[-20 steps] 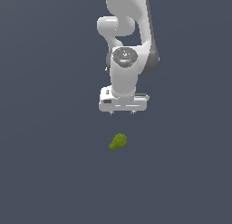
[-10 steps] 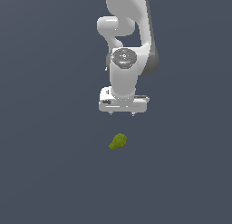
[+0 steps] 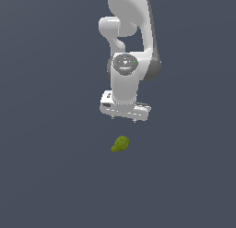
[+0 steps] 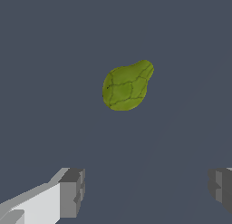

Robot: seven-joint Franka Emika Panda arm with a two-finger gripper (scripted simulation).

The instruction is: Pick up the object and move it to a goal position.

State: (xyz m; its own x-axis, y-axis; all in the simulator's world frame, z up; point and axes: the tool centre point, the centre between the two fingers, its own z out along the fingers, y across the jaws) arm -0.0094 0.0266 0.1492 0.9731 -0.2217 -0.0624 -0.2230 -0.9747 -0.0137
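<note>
The object (image 3: 120, 144) is a small olive-green pear-shaped blob lying on the dark grey floor, with its narrow end toward the exterior view's left. In the wrist view the object (image 4: 127, 86) shows whole, apart from the fingers. My gripper (image 3: 124, 118) hangs above and a little behind it, pointing down, with a clear gap to the object. In the wrist view the gripper (image 4: 147, 189) is open and empty, its two grey fingertips (image 4: 72, 191) spread wide, much wider than the object.
The white arm (image 3: 131, 47) rises behind the gripper. The flat dark grey floor (image 3: 50, 176) spreads all around with nothing else on it.
My gripper has come down a little toward the object. The object has not moved.
</note>
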